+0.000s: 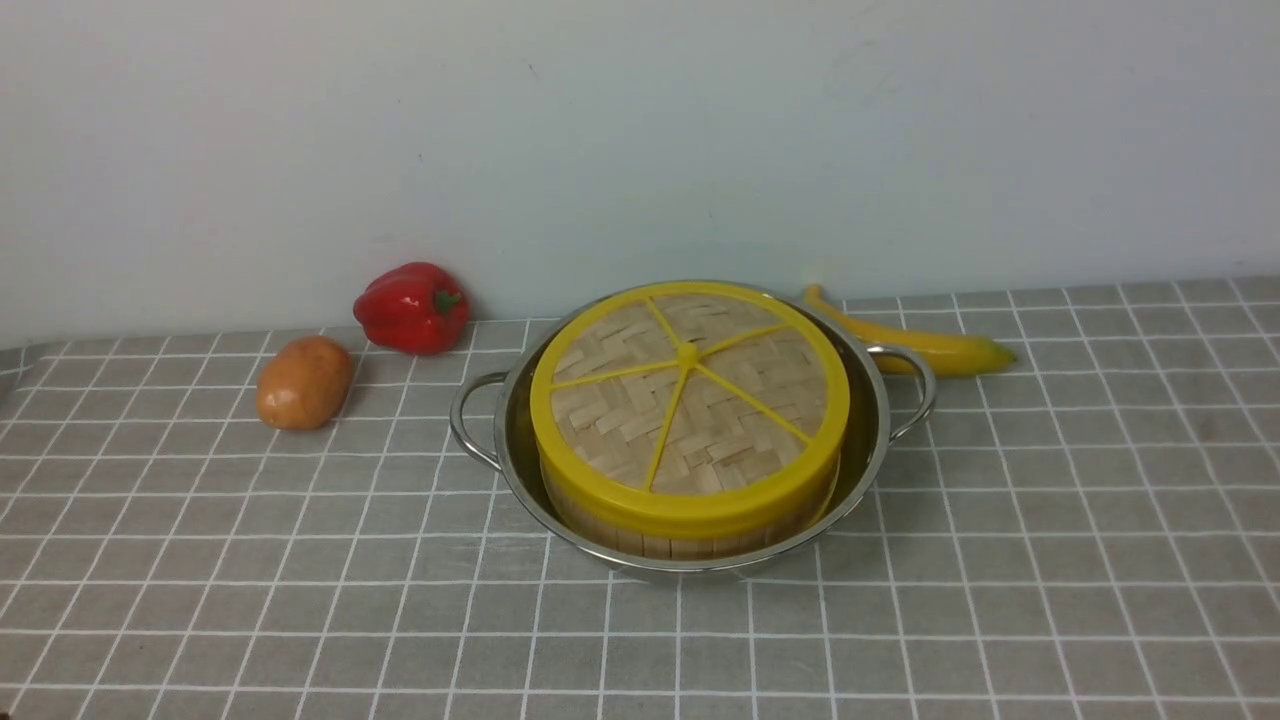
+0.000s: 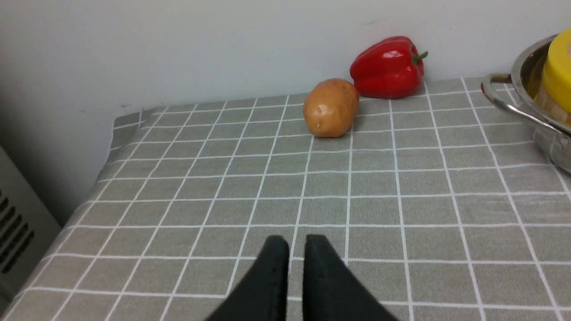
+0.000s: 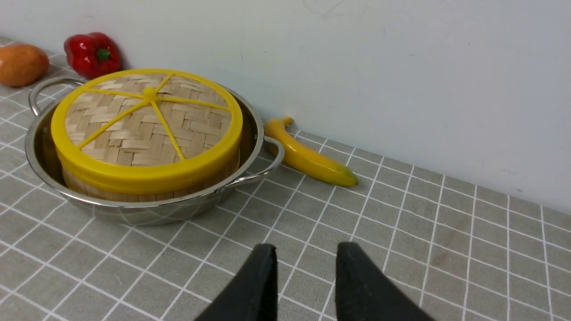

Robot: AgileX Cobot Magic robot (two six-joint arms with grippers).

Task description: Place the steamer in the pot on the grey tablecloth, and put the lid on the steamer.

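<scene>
The shiny pot [image 1: 868,440] stands mid-table on the grey tablecloth [image 1: 1050,560]. Inside it sits the steamer [image 1: 690,545], only its pale wooden wall showing. The woven lid [image 1: 690,390] with yellow rim and spokes lies flat on top of it. No gripper shows in the front view. In the left wrist view my left gripper [image 2: 297,244] hovers over bare cloth, jaws parted by a narrow slit, nothing between; the pot [image 2: 519,71] is off to one side. My right gripper [image 3: 307,252] stands open and empty over the cloth, short of the pot [image 3: 147,214] and lid [image 3: 147,120].
A potato [image 1: 303,382] and a red bell pepper [image 1: 412,307] lie left of the pot near the wall. A banana [image 1: 925,345] lies behind the pot's right handle. The cloth drops off at the table's left edge [image 2: 89,191], beside a grey vented unit [image 2: 13,232].
</scene>
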